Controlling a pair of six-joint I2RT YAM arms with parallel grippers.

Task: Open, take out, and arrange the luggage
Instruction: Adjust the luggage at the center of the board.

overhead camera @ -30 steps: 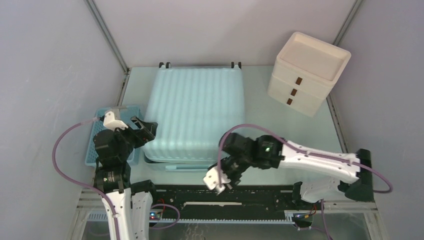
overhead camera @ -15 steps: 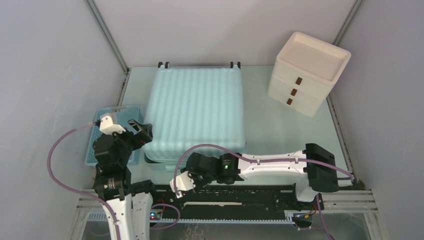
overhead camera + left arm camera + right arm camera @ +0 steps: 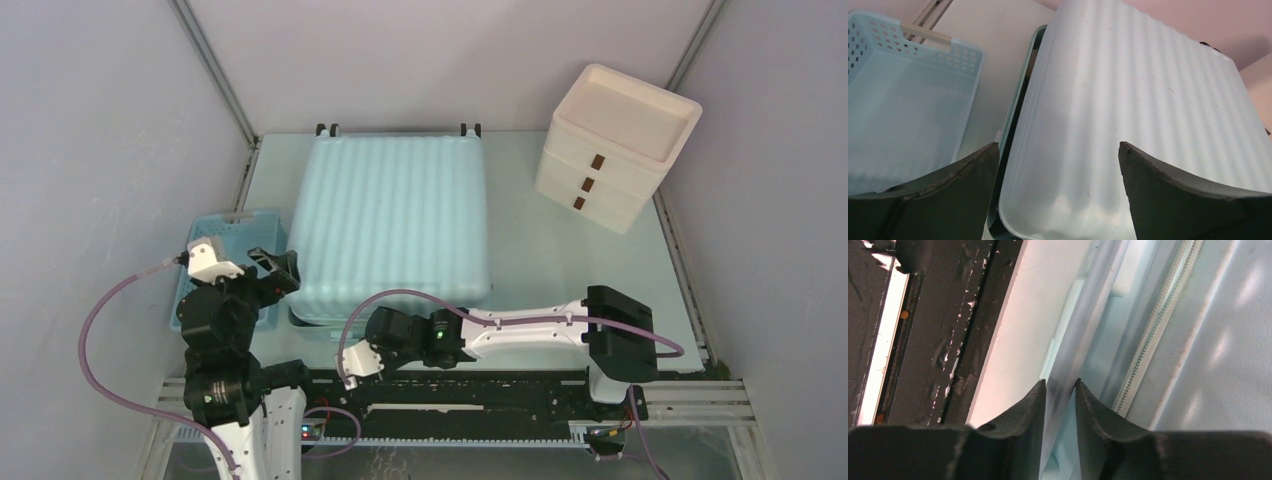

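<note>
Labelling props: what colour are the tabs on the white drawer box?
Brown tabs on the cream box; top external view shows them best.

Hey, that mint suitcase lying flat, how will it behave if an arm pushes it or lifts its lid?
The suitcase has a ribbed hard shell, so it should stay stiff, not sag. Its smooth, slightly glossy surface may be slippery to pinch. Lying flat, with its wheels at the far edge, it will likely slide rather than roll.
</note>
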